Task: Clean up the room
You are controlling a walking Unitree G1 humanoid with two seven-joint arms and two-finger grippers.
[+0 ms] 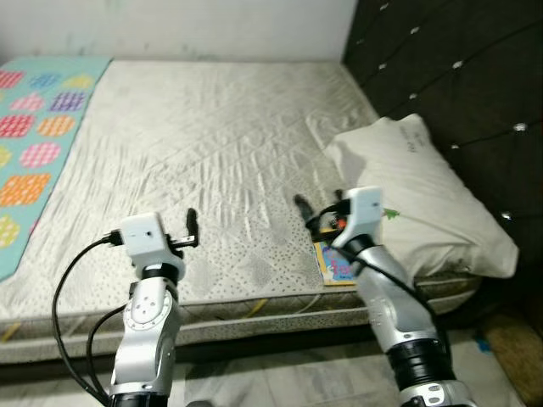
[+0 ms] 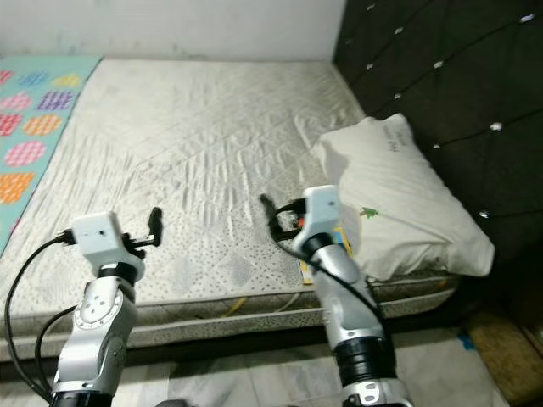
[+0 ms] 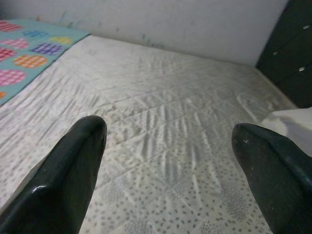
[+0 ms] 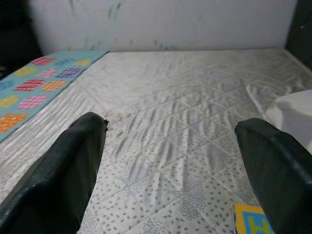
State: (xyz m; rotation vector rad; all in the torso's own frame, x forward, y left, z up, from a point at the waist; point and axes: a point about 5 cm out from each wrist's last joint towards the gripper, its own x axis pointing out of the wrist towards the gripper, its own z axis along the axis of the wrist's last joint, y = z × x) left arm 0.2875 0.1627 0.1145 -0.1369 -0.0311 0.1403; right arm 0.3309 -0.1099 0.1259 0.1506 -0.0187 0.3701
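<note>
A small colourful picture book [image 1: 335, 264] lies on the pale quilted mattress [image 1: 212, 144] at its near edge, half hidden under my right wrist; its yellow and blue corner [image 4: 251, 222] also shows in the right wrist view. A white pillow [image 1: 420, 195] lies just beyond the book, against the headboard. My right gripper [image 1: 321, 203] hovers open over the mattress above the book, nothing between its fingers [image 4: 80, 146]. My left gripper [image 1: 192, 227] is held open over the mattress's near edge, its fingers [image 3: 80, 146] wide apart and empty.
A teal blanket [image 1: 34, 136] with coloured patches covers the bed's left side. A dark tufted headboard [image 1: 458, 76] stands along the right and a white wall [image 1: 170, 25] at the back. Tiled floor [image 1: 280, 373] runs below the bed edge.
</note>
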